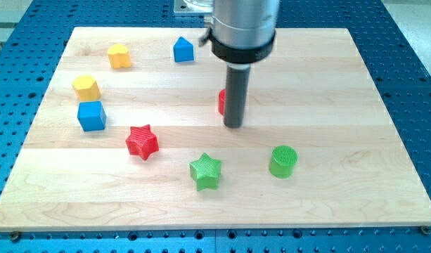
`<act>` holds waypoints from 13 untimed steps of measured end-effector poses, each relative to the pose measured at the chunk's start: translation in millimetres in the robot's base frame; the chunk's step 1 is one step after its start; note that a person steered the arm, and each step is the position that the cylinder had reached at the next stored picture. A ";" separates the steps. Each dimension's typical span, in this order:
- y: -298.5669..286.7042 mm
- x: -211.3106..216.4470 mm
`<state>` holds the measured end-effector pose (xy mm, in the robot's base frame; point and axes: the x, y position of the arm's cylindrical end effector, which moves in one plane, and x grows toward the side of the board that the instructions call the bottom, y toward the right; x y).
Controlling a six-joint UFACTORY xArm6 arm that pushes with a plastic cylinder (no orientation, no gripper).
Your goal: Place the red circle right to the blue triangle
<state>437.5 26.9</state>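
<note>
Right now my tip (233,126) rests on the pale wooden worktop (327,84) near its middle, at the lower end of the straight dark rod that hangs from the grey metal arm housing (243,24) at the view's top. Just to the view's left of the rod, and mostly hidden behind it, sits the red circle block (221,102); only a thin red sliver shows, so I cannot tell whether the rod touches it. There are no jaws on this arm, so nothing is apart, together or clamped. The blue triangle-topped block (183,50) stands well apart from the red circle block, toward the view's top left. Further left lie a yellow heart-like block (119,55) and a yellow rounded block (86,87), with a blue cube (91,115) just below the latter. A red star block (142,141) sits left of and below my tip, a green star block (205,171) lies toward the view's bottom, and a green cylinder block (283,161) stands to the lower right. Around the worktop runs a blue perforated base (412,77).
</note>
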 end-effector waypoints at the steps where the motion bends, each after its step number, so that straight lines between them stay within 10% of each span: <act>1: 17.0 -69.6; 4: -54.9 -113.3; 6: 59.5 -122.1; 10: 0.5 -132.5; 13: 146.2 -85.9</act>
<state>351.6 173.1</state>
